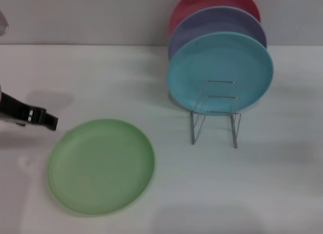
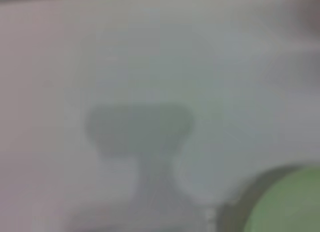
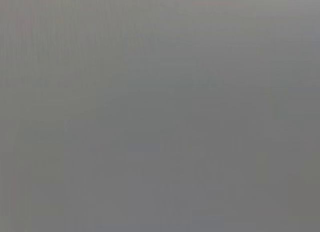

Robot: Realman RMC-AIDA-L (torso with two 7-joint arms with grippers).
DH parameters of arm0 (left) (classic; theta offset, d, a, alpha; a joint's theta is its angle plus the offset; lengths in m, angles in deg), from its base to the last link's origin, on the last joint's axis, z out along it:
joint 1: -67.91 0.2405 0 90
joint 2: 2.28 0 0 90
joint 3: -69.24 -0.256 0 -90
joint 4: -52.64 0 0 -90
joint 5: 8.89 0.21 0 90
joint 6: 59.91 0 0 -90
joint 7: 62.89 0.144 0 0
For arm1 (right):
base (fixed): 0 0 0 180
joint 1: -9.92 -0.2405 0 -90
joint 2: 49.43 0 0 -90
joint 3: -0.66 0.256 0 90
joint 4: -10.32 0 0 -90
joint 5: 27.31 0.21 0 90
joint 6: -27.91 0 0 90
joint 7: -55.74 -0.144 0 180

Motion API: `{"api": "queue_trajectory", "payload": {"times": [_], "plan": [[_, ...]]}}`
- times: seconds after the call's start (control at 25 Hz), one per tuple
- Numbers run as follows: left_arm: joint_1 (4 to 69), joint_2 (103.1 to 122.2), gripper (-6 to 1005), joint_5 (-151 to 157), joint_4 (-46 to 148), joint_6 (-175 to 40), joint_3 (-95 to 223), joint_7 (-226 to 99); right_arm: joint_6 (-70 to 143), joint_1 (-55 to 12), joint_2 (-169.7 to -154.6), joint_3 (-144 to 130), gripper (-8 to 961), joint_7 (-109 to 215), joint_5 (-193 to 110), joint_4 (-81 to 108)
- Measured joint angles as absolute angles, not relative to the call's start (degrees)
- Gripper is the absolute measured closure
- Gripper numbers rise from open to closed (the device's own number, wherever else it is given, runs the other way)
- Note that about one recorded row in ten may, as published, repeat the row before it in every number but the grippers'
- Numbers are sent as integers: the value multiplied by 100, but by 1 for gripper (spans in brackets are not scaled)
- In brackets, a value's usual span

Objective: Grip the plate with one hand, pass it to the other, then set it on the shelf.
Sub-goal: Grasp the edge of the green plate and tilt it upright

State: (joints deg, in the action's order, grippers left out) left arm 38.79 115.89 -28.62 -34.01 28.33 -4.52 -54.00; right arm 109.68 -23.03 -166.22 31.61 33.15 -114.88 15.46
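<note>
Left gripper is coming in from the left edge of the head view, black tip sitting just beside the upper-left rim of the green plate, not touching it as far as I can see. Can't tell how the fingers are standing, only a dark tip is showing. Left wrist view is showing a blurred corner of the green plate and a soft shadow on the white table.

Green plate is lying flat on the table, front-left, well apart from the wire shelf.

Shelf is standing to the right of centre, already holding three plates on edge, leaning back: teal-blue plate in front, lavender plate behind it, red plate at the back. Two front loops of the shelf are sitting free in front of the teal one.

Right gripper isn't showing in the head view; right wrist view is giving only flat grey, nothing readable
</note>
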Motion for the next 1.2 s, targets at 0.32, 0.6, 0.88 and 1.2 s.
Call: {"api": "queue_trajectory", "payload": {"times": [0.32,0.6,0.88,1.2], "plan": [[3812,11588,336,-2852,-3303,3487,-492,-5678,10965,-2327,-16525,3159,298,3315,-11485,1573],[3680,11603,345,-2849,-2760,3550,-569,-5755,10974,-2334,-16508,3159,297,3316,-11485,1593],[3551,11610,355,-2849,-2462,3415,-582,-5785,10982,-2332,-16491,3160,298,3325,-11485,1609],[3428,11611,366,-2849,-2057,3154,-582,-5792,10983,-2330,-16481,3158,298,3347,-11485,1631]]}}
